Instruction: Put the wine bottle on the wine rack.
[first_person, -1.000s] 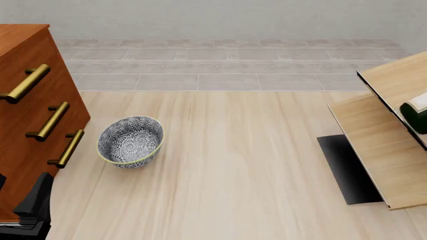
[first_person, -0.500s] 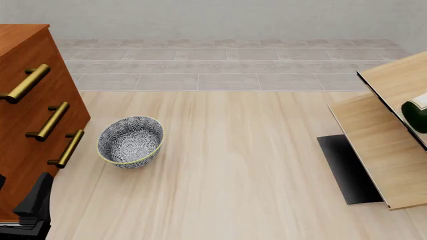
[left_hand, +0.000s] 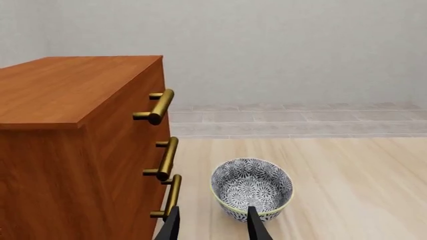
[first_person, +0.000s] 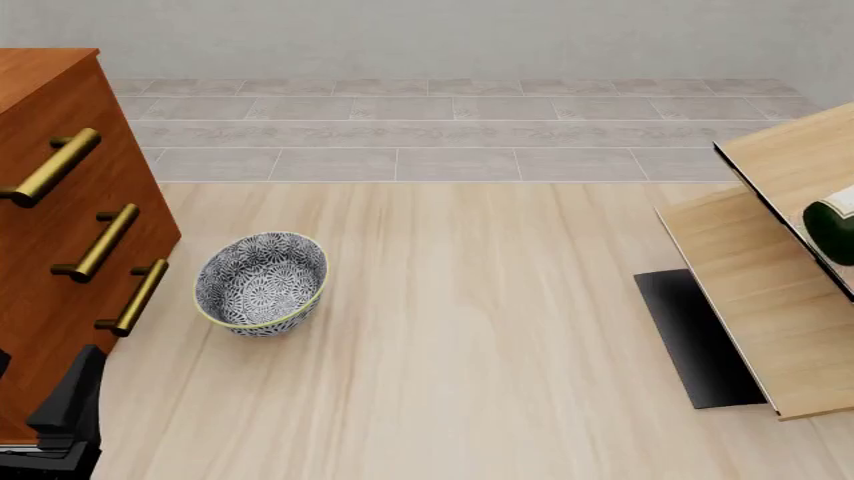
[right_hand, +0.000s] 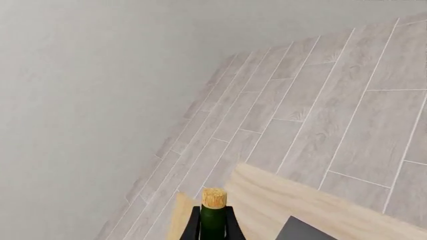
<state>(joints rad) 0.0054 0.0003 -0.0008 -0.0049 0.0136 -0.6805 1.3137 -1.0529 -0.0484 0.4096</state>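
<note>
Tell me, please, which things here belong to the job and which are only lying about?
For the job:
- wine bottle, held in the right hand
- wine rack

Only lying about:
- patterned bowl
- drawer cabinet
- left hand, holding nothing

Wine bottle (first_person: 833, 232) slightly lower and rightward than before.

In view: one wine bottle (first_person: 830, 226), one wine rack (first_person: 761, 290), one bowl (first_person: 262, 283), one cabinet (first_person: 54, 230) showing three handles (first_person: 104, 241).
</note>
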